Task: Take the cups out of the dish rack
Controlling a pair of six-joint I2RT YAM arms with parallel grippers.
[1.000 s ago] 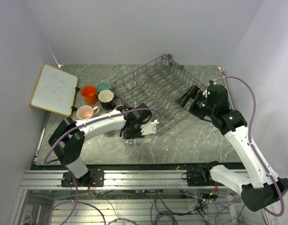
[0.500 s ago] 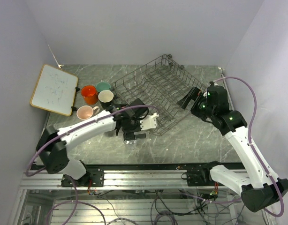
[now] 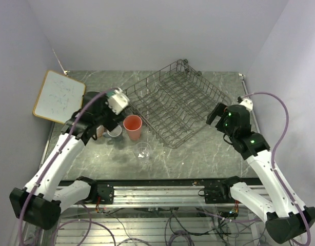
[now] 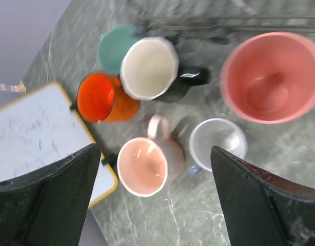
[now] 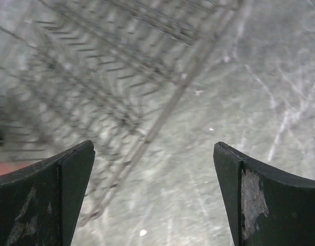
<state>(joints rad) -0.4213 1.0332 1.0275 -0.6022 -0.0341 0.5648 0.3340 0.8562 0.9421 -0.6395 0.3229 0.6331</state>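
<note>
Fingers on my left arm gape wide, empty, above the tall pink tumbler, black mug, orange mug, mint green mug, pale pink mug and small grey-blue cup, all standing on the grey marble tabletop left of the grey wire dish rack. My right fingers, equally wide and empty, hang at its right edge.

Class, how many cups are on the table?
7: orange mug, mint mug, black mug, pale pink mug, grey-blue cup, pink tumbler, left of the rack; clear glass apart, in front.

The tumbler stands just left of the dish rack. The glass is before the rack, and the mugs and whiteboard are farther left.
</note>
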